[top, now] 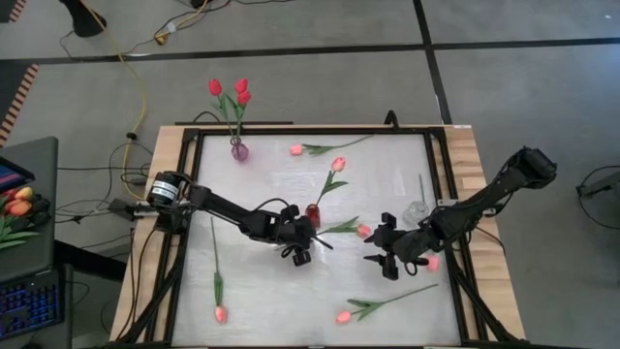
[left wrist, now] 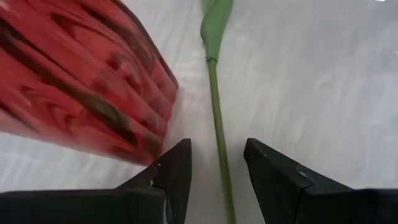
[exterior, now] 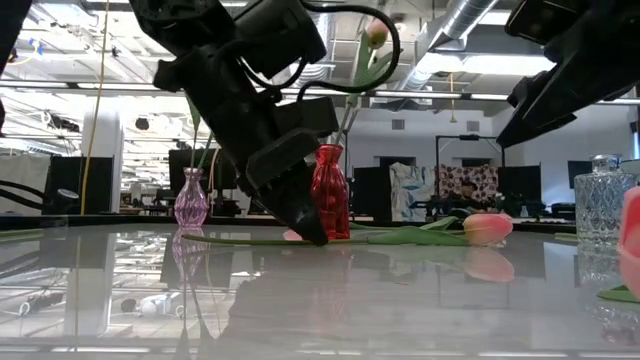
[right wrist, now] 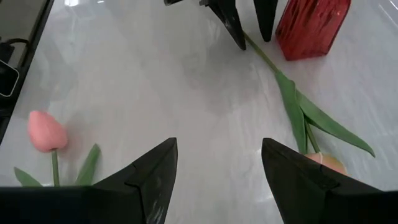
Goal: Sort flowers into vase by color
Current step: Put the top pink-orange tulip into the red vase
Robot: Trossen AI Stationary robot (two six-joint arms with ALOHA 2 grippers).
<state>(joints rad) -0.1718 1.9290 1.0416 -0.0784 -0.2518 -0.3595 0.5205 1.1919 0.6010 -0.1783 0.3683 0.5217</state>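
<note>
Left hand (left wrist: 216,171) is down at the worktop (top: 262,291), mid-frame in the high view, fingers spread either side of a tulip stem (left wrist: 217,134), not yet pinching. Red vase (left wrist: 81,81) sits just beside the left finger. That tulip's pink head (top: 363,231) lies right of centre.

Step looks like the grasp. Next: close on the stem, lift clear without nudging the vase.

Right hand (right wrist: 219,168) hovers spread, right of centre, empty. Other tulips lie scattered; purple vase (top: 238,149), upper left, holds red ones.
</note>
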